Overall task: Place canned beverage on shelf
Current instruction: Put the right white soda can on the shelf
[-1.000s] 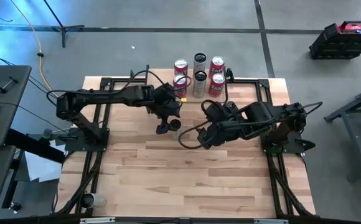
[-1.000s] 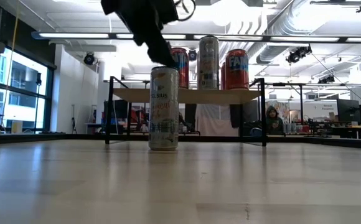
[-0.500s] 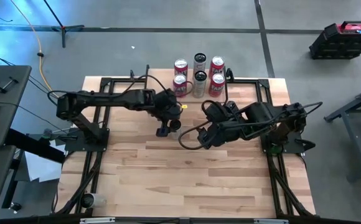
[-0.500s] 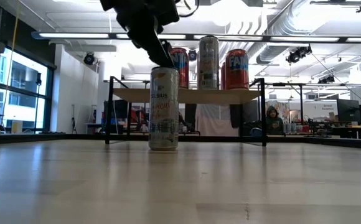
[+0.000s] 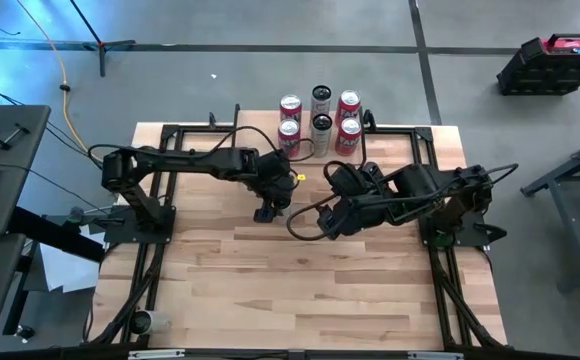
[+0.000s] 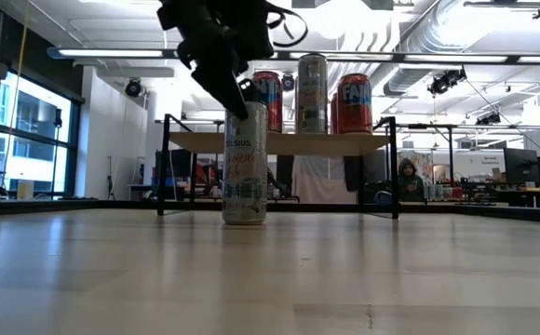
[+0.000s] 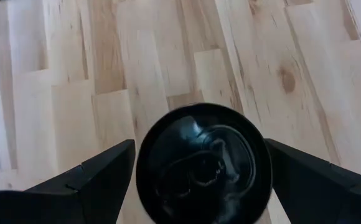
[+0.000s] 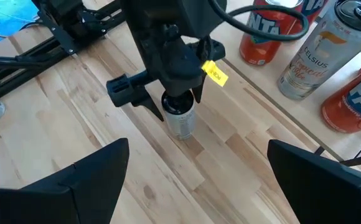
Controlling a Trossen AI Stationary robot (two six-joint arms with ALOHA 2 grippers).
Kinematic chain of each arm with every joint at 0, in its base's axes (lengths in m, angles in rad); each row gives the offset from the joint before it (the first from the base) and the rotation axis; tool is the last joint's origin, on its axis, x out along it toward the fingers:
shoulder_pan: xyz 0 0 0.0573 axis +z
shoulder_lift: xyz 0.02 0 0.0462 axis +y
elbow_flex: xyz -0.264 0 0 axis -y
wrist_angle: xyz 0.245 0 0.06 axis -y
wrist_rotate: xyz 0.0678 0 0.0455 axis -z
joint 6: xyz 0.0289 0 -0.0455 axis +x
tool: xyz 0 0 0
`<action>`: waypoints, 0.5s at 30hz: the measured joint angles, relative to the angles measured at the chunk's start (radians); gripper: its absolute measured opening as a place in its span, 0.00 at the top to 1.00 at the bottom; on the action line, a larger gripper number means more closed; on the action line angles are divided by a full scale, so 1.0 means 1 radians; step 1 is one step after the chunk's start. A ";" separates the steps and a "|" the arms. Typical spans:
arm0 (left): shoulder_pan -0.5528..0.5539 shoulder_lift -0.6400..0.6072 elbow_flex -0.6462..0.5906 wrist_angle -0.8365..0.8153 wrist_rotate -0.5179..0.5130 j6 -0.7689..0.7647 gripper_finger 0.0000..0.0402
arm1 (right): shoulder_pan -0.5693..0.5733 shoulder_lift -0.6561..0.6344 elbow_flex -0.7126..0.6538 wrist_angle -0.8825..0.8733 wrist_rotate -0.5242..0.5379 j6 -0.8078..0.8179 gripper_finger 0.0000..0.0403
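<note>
A tall pale can (image 6: 245,164) stands upright on the wooden worktop (image 5: 300,270) just in front of the shelf (image 6: 279,142), near the centre of the high view and slightly toward 11 o'clock. The left gripper (image 7: 199,171) hangs straight over the can's top, its two fingers (image 7: 99,177) spread to either side of the rim and not closed on it. The right gripper (image 5: 332,222) waits spread just to the 3 o'clock side, while six more cans (image 5: 320,118) stand on the shelf at 12 o'clock.
</note>
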 joint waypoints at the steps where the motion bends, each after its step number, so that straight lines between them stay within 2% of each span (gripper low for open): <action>1: 0.000 0.005 0.000 0.002 0.001 0.000 0.16 | 0.000 0.000 0.000 0.000 0.000 0.000 0.08; 9: 0.000 0.016 0.000 0.025 -0.019 -0.004 0.17 | 0.000 0.000 0.000 0.000 0.001 0.000 0.08; 15: -0.003 0.015 -0.026 0.050 -0.043 0.026 0.30 | 0.000 0.000 0.000 0.000 0.029 -0.003 0.08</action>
